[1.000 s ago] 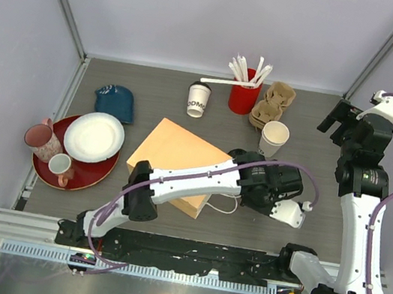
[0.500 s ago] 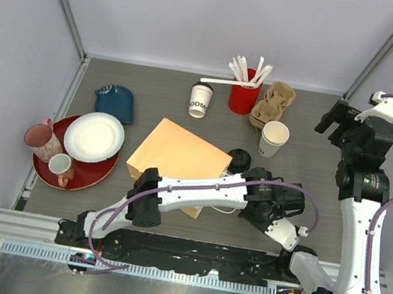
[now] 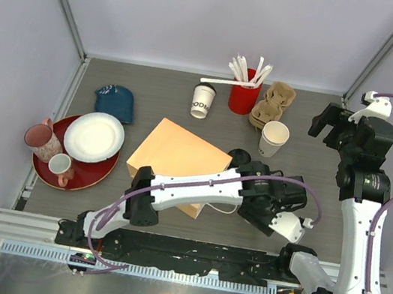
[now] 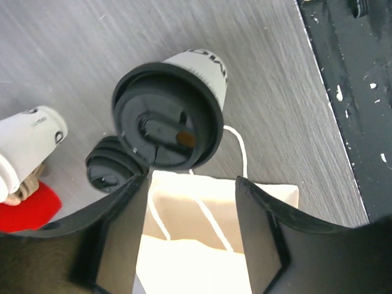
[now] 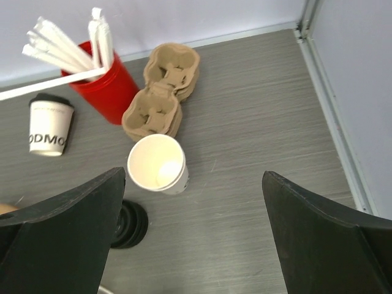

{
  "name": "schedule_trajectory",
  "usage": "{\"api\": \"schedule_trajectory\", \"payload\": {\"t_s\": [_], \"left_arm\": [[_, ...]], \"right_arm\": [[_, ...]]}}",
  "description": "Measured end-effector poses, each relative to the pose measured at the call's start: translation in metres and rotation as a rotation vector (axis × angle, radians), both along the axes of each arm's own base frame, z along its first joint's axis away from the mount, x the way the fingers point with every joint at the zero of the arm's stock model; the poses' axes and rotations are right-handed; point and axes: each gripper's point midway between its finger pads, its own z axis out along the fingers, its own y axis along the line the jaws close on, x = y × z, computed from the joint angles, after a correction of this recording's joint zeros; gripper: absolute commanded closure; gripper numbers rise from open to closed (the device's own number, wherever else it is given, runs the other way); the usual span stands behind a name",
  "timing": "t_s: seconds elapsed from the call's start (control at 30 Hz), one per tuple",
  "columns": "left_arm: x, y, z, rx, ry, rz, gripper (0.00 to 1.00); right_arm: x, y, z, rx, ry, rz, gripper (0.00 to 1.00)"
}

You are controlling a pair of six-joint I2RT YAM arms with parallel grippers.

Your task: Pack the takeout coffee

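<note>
One takeout coffee [image 3: 202, 101], a white cup with a black lid, stands at the back beside the red cup; the right wrist view shows this coffee [image 5: 50, 125] too. A second lidded coffee [image 4: 168, 113] shows only in the left wrist view, on the table just past my left gripper [image 4: 191, 180], untouched. That gripper [image 3: 269, 204] is open over the mouth of the tan paper bag [image 3: 175, 160], whose cream inside [image 4: 202, 245] shows between the fingers. In the top view the arm hides this cup. My right gripper [image 3: 330, 123] hangs wide open and empty, right of the lidless cup.
A lidless white cup [image 3: 274, 139], a stack of black lids [image 3: 239, 157], a red cup of straws [image 3: 244, 91] and brown cup carriers [image 3: 274, 104] stand at the back right. A red tray [image 3: 74, 171] with a plate and mugs and a blue cloth [image 3: 117, 101] lie left.
My left gripper has gone from shut to open and its wrist has turned a little. My right gripper has drifted a little to the left.
</note>
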Motion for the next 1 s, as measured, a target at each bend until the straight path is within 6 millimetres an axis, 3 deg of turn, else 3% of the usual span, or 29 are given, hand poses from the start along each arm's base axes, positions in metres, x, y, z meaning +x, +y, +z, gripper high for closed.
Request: {"api": "schedule_trajectory", "payload": {"t_s": [0.1,0.2,0.37,0.43,0.5,0.63,0.73,0.87,1.0], "left_arm": [[0.003,0.005,0.022,-0.047,-0.021,0.037,0.31],[0.001,0.027,0.052,-0.094,-0.03,0.081,0.3],[0.002,0.089,0.114,-0.211,-0.001,0.181,0.29],[0.015,0.12,0.13,-0.255,0.024,0.255,0.3],[0.044,0.159,0.139,-0.288,0.055,0.397,0.3],[0.098,0.217,0.134,-0.311,0.071,0.681,0.3],[0.108,0.24,0.119,-0.307,0.117,0.784,0.3],[0.117,0.264,0.105,-0.337,0.175,0.904,0.3],[0.126,0.282,0.101,-0.391,0.206,0.992,0.3]], "right_arm": [[-0.004,0.011,0.001,0.003,0.02,0.063,0.03],[-0.012,0.025,0.006,0.015,0.033,0.147,0.08],[-0.029,0.056,0.001,0.058,0.08,0.309,0.22],[-0.04,0.071,-0.009,0.076,0.127,0.374,0.23],[-0.054,0.092,-0.023,0.079,0.187,0.466,0.26],[-0.097,0.144,-0.056,-0.002,0.334,0.727,0.31],[-0.137,0.171,-0.079,-0.135,0.43,0.944,0.32],[-0.164,0.169,-0.102,-0.286,0.527,1.07,0.33],[-0.185,0.166,-0.139,-0.428,0.655,1.166,0.31]]}}
